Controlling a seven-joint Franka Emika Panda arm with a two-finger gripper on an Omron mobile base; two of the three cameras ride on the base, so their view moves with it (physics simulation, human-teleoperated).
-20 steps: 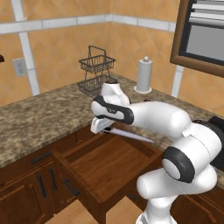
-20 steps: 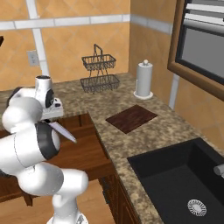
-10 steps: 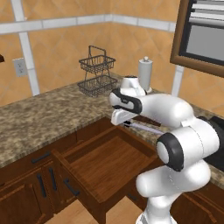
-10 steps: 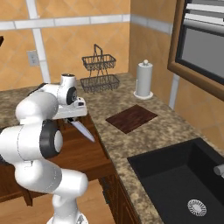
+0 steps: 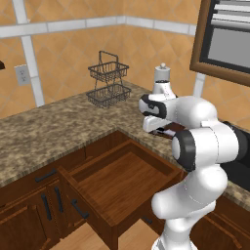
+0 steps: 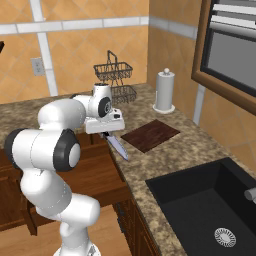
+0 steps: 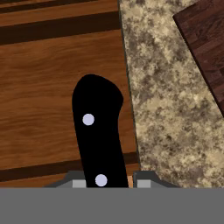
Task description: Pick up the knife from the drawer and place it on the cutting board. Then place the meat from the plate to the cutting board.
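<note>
Fingers (image 7: 106,181) clamped on knife (image 6: 116,144), above counter edge (image 6: 165,160), beside cutting board (image 6: 150,135), drawer (image 5: 119,180) open

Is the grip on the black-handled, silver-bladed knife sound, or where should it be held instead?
The slim knife with black handle and silver-grey blade is already clamped in the gripper by its handle, blade slanting down and away. That is the right part: the handle is thick and blunt, while the blade is thin and sharp. Hold there, closing across the handle's narrow edges from above, toward the dark reddish-brown cutting board.
</note>
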